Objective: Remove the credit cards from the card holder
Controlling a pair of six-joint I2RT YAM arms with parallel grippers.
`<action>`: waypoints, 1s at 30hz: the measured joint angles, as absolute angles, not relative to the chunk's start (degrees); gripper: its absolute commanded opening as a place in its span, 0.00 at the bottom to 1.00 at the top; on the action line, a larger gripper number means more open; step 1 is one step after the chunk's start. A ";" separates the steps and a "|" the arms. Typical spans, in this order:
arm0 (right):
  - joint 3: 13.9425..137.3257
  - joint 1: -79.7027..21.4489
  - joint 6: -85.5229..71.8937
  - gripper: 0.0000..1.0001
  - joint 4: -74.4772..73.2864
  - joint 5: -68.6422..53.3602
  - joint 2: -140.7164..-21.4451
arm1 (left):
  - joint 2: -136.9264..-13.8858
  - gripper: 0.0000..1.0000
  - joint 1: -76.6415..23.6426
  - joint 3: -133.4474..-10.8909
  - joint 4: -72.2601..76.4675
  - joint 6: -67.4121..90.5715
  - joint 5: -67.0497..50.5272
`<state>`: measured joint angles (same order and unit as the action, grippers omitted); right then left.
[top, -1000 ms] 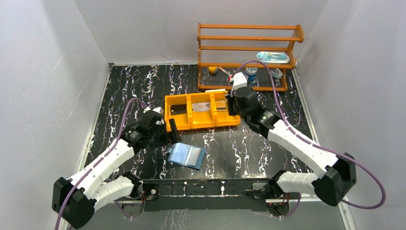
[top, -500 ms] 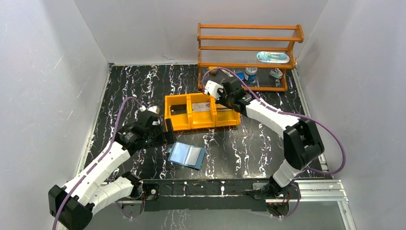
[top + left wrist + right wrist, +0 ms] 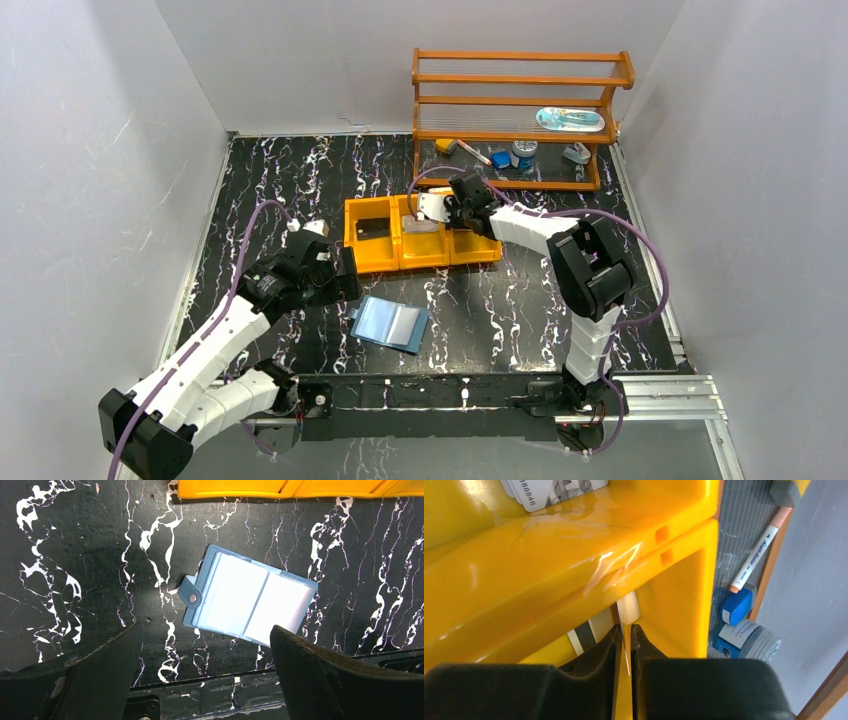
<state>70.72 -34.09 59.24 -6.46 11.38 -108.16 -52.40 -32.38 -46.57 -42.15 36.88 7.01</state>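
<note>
The card holder point(image 3: 392, 323) point(image 3: 250, 600), a blue wallet, lies spread open on the black table, pale slots up, with no card showing in them. My left gripper point(image 3: 345, 275) point(image 3: 205, 680) hovers just left of it, open wide and empty. My right gripper point(image 3: 460, 218) point(image 3: 624, 630) points into the right compartment of the orange tray point(image 3: 400, 262). Its jaws stand a sliver apart around a thin pale credit card point(image 3: 628, 611) held on edge, with a gap beside it. A striped card point(image 3: 586, 632) lies below. Other cards lie in the middle point(image 3: 421, 226) and left point(image 3: 372, 231) compartments.
An orange wooden shelf point(image 3: 520, 100) stands at the back right, right behind the tray, holding a marker point(image 3: 756, 550), blue containers point(image 3: 736, 605) and small items. White walls enclose the table on three sides. The arms' base rail point(image 3: 430, 395) runs along the near edge.
The right arm folded, its elbow swinging in to the tray's right and its gripper moving down into the tray, and its jaws parted slightly. The left gripper drew back a little to the left.
</note>
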 measured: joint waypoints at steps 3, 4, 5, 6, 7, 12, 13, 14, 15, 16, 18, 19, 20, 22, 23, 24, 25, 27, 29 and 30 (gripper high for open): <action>70.72 -34.09 59.57 0.36 -6.76 11.18 -108.86 | -52.38 0.98 -32.36 -46.57 -42.33 36.77 7.11; 70.72 -34.09 59.59 0.38 -7.01 11.09 -109.03 | -52.38 0.98 -32.38 -46.57 -42.37 36.64 7.11; 70.72 -34.09 59.46 0.39 -7.14 11.14 -109.08 | -52.38 0.98 -32.38 -46.57 -42.41 36.62 7.11; 70.72 -34.06 58.98 0.40 -7.16 10.96 -109.08 | -52.38 0.98 -32.38 -46.57 -42.46 36.60 7.11; 70.74 -34.06 58.63 0.41 -7.20 10.94 -109.08 | -52.38 0.98 -32.38 -46.57 -42.48 36.58 7.09; 70.70 -33.52 55.35 0.48 -10.00 9.65 -107.83 | -52.40 0.98 -32.36 -46.78 -42.52 36.40 7.07; 70.65 -33.50 54.76 0.50 -10.48 9.41 -107.09 | -52.45 0.98 -32.36 -47.00 -42.52 36.34 7.07; 70.39 -33.50 53.91 0.53 -10.63 8.99 -105.58 | -52.47 0.98 -32.36 -47.31 -42.52 36.21 7.07; 70.28 -33.50 53.17 0.55 -10.94 8.67 -104.03 | -52.51 0.98 -32.36 -47.59 -42.50 36.14 7.07; 70.22 -33.50 52.42 0.56 -11.05 8.29 -102.37 | -52.58 0.98 -32.36 -47.99 -42.52 36.10 7.09; 69.93 -33.50 50.59 0.58 -10.57 7.60 -98.52 | -52.66 0.98 -32.38 -48.86 -42.59 36.01 7.27; 69.67 -33.50 48.82 0.61 -10.04 7.49 -96.05 | -52.69 0.98 -32.38 -49.28 -42.72 36.01 7.57; 69.52 -33.50 46.92 0.68 -9.34 7.57 -93.56 | -52.69 0.98 -32.38 -49.95 -42.98 35.99 8.19; 69.47 -33.54 41.76 0.83 -7.86 8.01 -89.34 | -52.69 0.98 -32.38 -51.86 -43.94 35.97 9.80; 69.38 -33.54 38.24 0.90 -7.05 8.56 -86.87 | -52.69 0.98 -32.36 -53.06 -44.29 35.97 10.70; 69.23 -33.50 35.53 0.97 -6.50 8.88 -85.06 | -52.69 0.98 -32.38 -54.46 -44.77 35.97 11.90; 68.64 -33.50 31.51 0.98 -5.72 9.50 -82.19 | -52.71 0.98 -32.36 -55.02 -44.97 35.92 12.34; 67.18 -33.50 23.99 0.98 -5.34 10.68 -76.47 | -52.90 0.98 -32.36 -60.58 -46.72 35.73 16.16; 63.94 -33.50 8.14 0.98 -4.45 13.41 -64.55 | -52.95 0.98 -32.36 -69.01 -46.59 33.50 21.45; 62.87 -33.50 2.72 0.98 -3.95 14.04 -61.82 | -52.93 0.98 -32.36 -70.59 -47.13 32.56 22.52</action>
